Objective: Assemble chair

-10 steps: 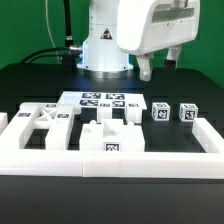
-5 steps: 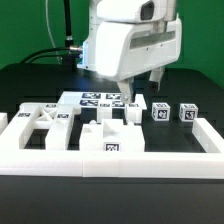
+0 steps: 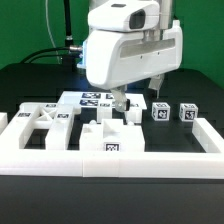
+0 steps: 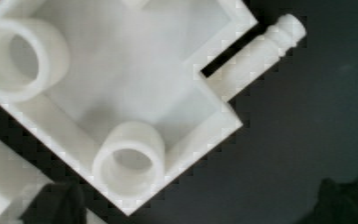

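Observation:
The white chair parts lie inside the border wall: a cut-out panel [image 3: 43,122] on the exterior view's left, blocky pieces [image 3: 108,131] in the middle and two small tagged cubes [image 3: 160,112] [image 3: 187,114] on the right. My gripper [image 3: 140,97] hangs open just above the middle pieces, holding nothing. In the wrist view a white slab [image 4: 131,85] with two round sockets and a ridged peg [image 4: 265,50] fills the frame. Its corner lies below the gripper [image 4: 202,208], between the dark fingertips [image 4: 51,205].
The marker board [image 3: 95,99] lies flat behind the parts, partly hidden by the arm. The long low white border wall [image 3: 170,161] runs along the front and sides. Black cables lie at the back left near the robot base.
The arm has come down and forward from the back, and the gripper now hangs low over the middle parts. The parts have not moved.

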Robot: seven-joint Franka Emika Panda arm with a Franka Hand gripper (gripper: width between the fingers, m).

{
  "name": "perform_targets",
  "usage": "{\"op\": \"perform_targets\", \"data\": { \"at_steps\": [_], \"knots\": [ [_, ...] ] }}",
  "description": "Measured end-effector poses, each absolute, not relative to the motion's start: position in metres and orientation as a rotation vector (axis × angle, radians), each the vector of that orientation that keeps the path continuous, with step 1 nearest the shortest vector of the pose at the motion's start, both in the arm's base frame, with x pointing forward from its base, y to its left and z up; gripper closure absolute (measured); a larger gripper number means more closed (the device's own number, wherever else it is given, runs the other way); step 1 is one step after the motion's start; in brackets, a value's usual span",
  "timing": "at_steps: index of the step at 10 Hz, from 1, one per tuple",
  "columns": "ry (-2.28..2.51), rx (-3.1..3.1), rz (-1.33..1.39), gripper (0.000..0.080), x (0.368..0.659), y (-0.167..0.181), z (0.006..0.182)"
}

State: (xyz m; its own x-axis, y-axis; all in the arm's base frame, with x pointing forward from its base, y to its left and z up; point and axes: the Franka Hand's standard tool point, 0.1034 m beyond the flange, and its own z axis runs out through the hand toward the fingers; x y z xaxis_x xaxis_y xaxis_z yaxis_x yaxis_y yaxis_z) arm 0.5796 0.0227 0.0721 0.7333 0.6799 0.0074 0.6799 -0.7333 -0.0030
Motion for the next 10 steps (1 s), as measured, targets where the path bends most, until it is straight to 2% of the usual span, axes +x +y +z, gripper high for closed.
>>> {"op": "perform_targets", "data": {
  "at_steps": [2, 3, 4, 9, 10],
  "knots": [
    [-0.828, -3.017, 0.005, 0.0150, 0.579, 0.025, 0.063],
    [-0.732, -3.037, 0.003, 0.0150, 0.589, 0.018, 0.055],
    [-0.590, -3.069, -0.007, 0.0150, 0.596, 0.013, 0.052],
    [-0.015, -3.085, 0.006, 0.0150, 0.594, 0.023, 0.050],
    [0.135, -3.083, 0.029, 0.0150, 0.591, 0.022, 0.041]
  ]
}}
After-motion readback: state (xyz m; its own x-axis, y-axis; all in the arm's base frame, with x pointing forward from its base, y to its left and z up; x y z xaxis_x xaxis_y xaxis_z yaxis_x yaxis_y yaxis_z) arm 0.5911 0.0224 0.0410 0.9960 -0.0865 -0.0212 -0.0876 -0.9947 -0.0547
